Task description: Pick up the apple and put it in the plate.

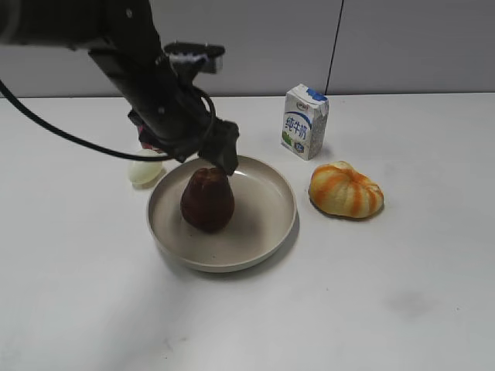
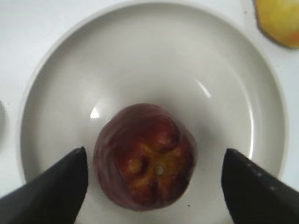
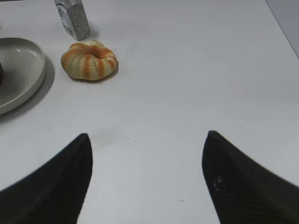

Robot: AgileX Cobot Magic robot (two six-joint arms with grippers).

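Apple (image 2: 145, 176) sits upright in the plate (image 2: 233, 74), right between the left claw (image 2: 154, 179)'s wide-spread fingers with daylight either side, so this looks like the release, and next it just needs lifting straight up clear.

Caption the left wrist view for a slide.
Open left gripper straddling the dark maroon-red apple standing in the round beige plate.
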